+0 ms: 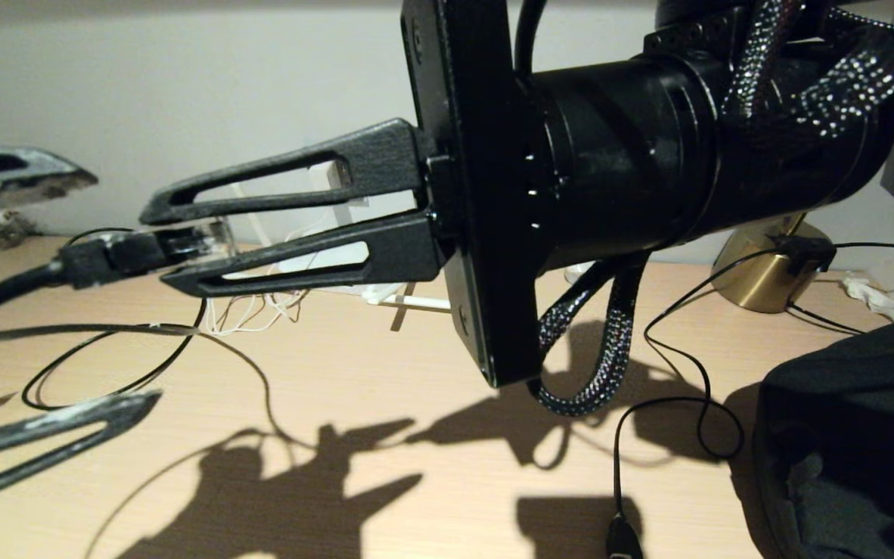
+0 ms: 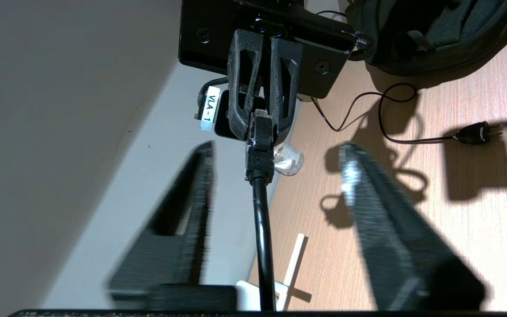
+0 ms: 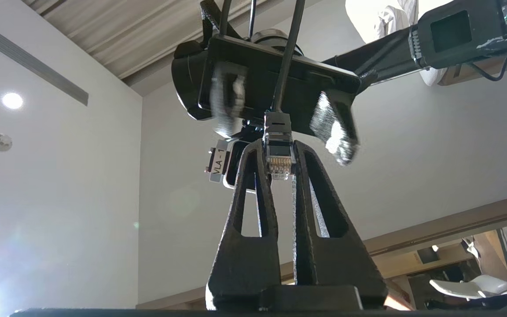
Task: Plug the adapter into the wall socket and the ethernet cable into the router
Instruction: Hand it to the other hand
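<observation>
- Above the bench's left part, clear of its surface, the ethernet cable (image 1: pixel 98 260) hangs in the air with its clear plug pinched at the tips of the right end effector (image 1: pixel 175 244), whose fingers are closed down on it.
- The plug (image 3: pixel 278 160) looks like a small, hard, light and brittle piece; its gold contacts face the right wrist camera, so the hold sits on its side walls, probably the safest place, away from the latch tab.
- The black cord behind it looks thick and springy, likely to tug sideways; a second hold on the moulded boot (image 2: pixel 260 154) would steady it.
- The left end effector (image 2: pixel 275 193) is spread wide on either side of that cord, holding nothing.
- Behind the right fingers, toward the bench's far edge, the router (image 1: pixel 338 256) shows as white patches; its ports cannot be made out.
- Toward the far right corner stands a brass lamp base (image 1: pixel 765 272), its thin black cord looping over the bench.
</observation>
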Motion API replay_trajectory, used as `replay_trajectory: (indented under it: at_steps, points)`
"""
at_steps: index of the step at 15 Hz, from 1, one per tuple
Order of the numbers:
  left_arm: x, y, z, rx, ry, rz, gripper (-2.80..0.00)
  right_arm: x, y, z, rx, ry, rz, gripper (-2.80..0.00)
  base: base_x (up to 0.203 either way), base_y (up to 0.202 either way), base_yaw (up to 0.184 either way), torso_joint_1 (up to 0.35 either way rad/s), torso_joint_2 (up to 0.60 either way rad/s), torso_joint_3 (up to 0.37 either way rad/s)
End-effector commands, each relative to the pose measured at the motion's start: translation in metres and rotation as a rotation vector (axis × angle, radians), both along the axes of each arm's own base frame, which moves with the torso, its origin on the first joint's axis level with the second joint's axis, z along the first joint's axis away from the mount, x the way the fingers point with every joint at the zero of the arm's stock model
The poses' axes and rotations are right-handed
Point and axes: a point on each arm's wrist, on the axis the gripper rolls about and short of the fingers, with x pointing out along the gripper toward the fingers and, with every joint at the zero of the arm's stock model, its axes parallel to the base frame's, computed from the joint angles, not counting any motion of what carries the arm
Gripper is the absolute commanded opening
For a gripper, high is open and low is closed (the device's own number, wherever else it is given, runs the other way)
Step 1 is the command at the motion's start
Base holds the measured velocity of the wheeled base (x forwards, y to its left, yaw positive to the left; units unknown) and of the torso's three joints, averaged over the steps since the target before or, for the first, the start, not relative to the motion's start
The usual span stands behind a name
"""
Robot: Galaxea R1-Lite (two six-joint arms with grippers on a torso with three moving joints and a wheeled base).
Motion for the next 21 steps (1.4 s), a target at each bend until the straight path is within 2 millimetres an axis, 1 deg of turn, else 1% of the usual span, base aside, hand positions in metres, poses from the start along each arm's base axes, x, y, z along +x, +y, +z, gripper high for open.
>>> replay_trajectory:
  at_steps: [1,11,12,18,21]
  points:
    - [0.001,0.000,-0.001,0.005,-0.003,-0.002,-2.80,-0.001,0.000,0.001,-0.001,0.010,0.004,-2.80,0.000,0.000,0.000,0.000,0.00,0.000]
    - [-0.001,0.000,-0.001,0.004,-0.006,-0.001,-2.80,-0.003,0.000,0.001,-0.001,0.010,0.010,-2.80,0.000,0.000,0.000,0.000,0.00,0.000]
    - [-0.001,0.001,-0.001,0.003,-0.007,-0.001,-2.80,-0.004,0.001,0.001,0.000,0.008,0.014,0.00,0.000,0.000,0.000,0.000,0.00,0.000]
    - [-0.005,0.004,-0.003,-0.004,-0.007,0.014,-2.80,-0.005,-0.001,0.002,-0.002,0.009,0.014,0.00,0.000,0.000,0.000,0.000,0.00,0.000]
    - [-0.005,0.006,-0.003,-0.044,0.051,0.078,-2.80,-0.016,-0.018,0.006,0.001,0.006,0.009,0.00,0.000,0.000,0.000,0.000,0.00,0.000]
